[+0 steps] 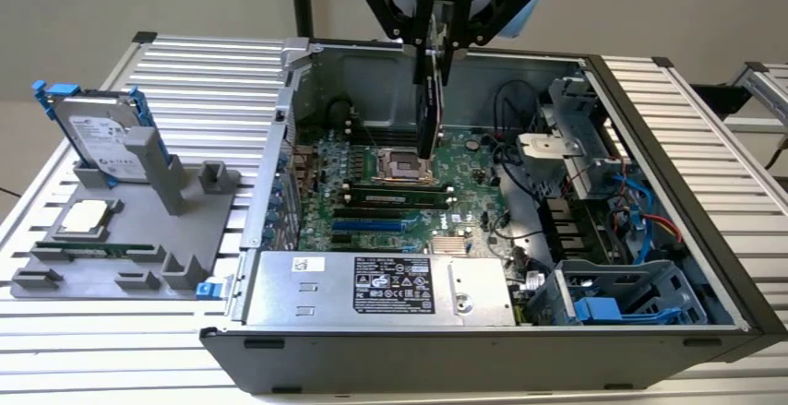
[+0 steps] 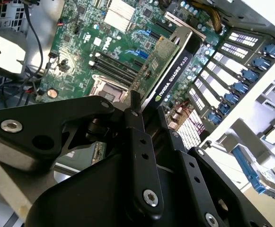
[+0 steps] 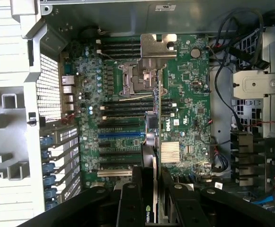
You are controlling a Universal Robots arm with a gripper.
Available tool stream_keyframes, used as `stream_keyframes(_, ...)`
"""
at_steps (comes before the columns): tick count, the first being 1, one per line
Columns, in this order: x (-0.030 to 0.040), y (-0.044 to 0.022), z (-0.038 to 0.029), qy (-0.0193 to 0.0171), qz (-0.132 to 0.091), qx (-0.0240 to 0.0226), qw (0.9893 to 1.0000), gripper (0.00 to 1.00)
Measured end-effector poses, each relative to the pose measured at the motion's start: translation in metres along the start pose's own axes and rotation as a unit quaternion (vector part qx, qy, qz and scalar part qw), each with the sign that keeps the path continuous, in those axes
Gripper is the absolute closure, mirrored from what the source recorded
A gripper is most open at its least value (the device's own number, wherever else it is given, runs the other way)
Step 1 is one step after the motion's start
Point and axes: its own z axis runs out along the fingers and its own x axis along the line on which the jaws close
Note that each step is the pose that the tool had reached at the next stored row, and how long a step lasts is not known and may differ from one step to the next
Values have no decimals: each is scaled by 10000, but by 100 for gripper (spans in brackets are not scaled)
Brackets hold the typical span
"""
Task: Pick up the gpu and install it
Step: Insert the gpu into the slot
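The gpu hangs edge-on and upright over the open computer case, its lower end above the green motherboard near the processor socket. My gripper is shut on its top edge. In the second wrist view the gpu shows a green board face and a black shroud edge, held between the black fingers. In the first wrist view the gpu runs as a thin edge down over the motherboard and its slots, with its silver bracket at the far end.
A grey holder at the exterior view's left carries a silver hard drive with blue rails, a processor and a memory stick. Inside the case lie the power supply, cables and drive bays.
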Motion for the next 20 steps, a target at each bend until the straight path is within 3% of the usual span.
stream_keyframes(8,0,0,0,0,-40,2,10000,100)
stream_keyframes(20,0,0,0,5,-394,-6,9992,100)
